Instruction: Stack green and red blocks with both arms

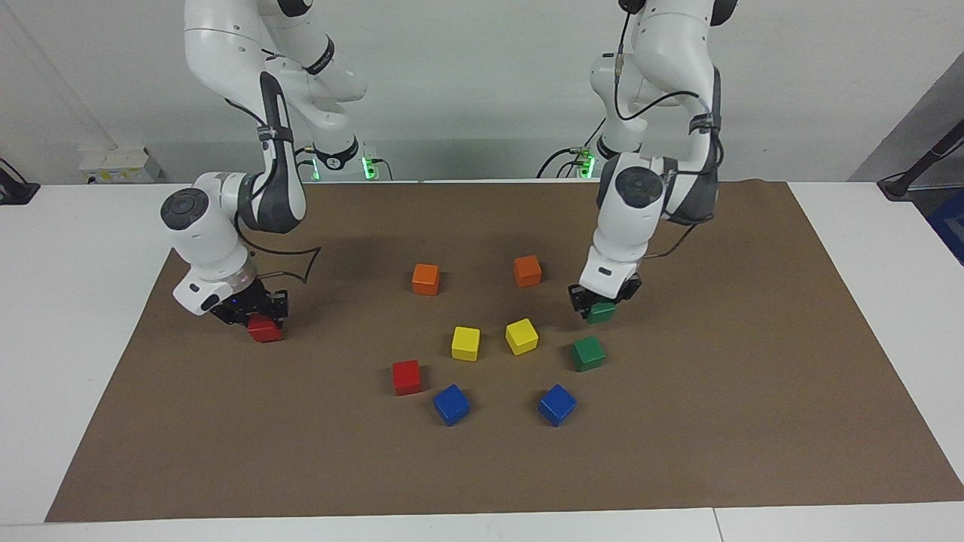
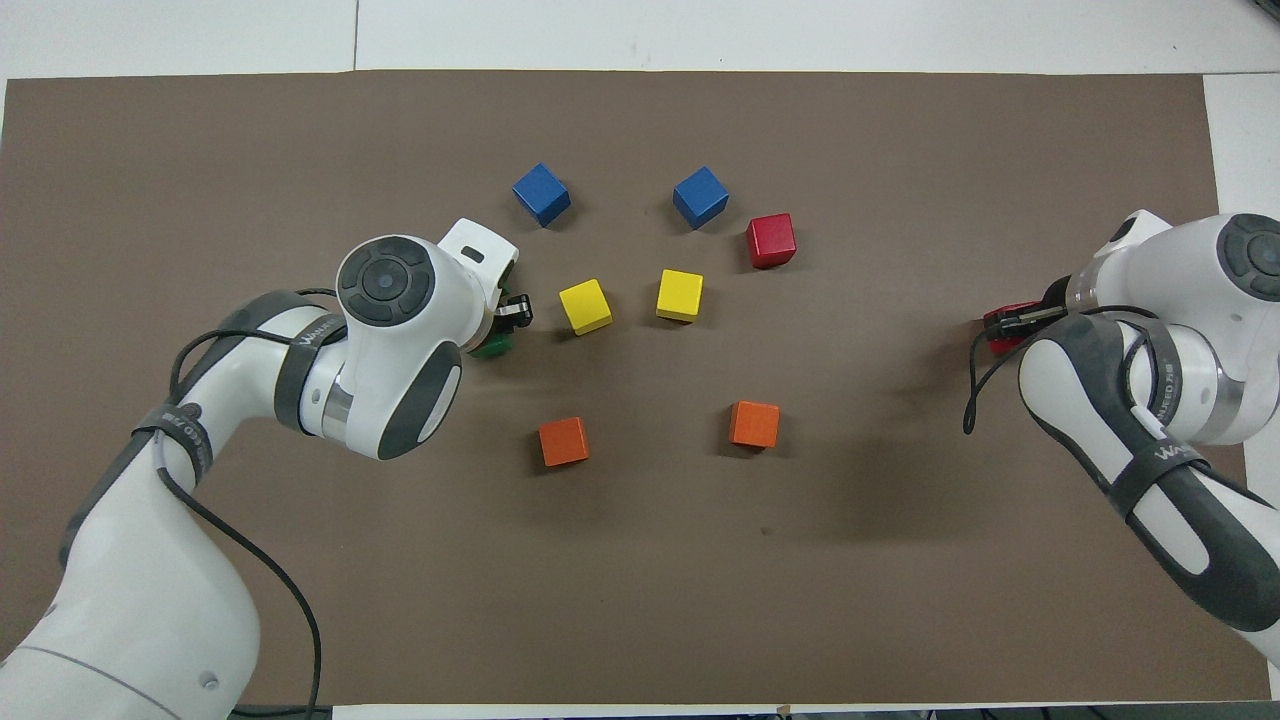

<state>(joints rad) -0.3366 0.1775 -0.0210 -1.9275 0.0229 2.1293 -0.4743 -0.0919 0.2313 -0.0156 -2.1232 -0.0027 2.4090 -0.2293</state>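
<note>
1. I count two red blocks [image 1: 406, 376] [image 1: 263, 329].
2. Two green blocks [image 1: 587, 353] [image 1: 601, 312].
3. Two yellow blocks [image 1: 465, 342] [image 1: 521, 336].
4. Two blue blocks [image 1: 451, 404] [image 1: 556, 404].
5. Two orange blocks [image 1: 425, 278] [image 1: 527, 270].
6. Two arms [image 1: 226, 226] [image 1: 640, 196].
</note>
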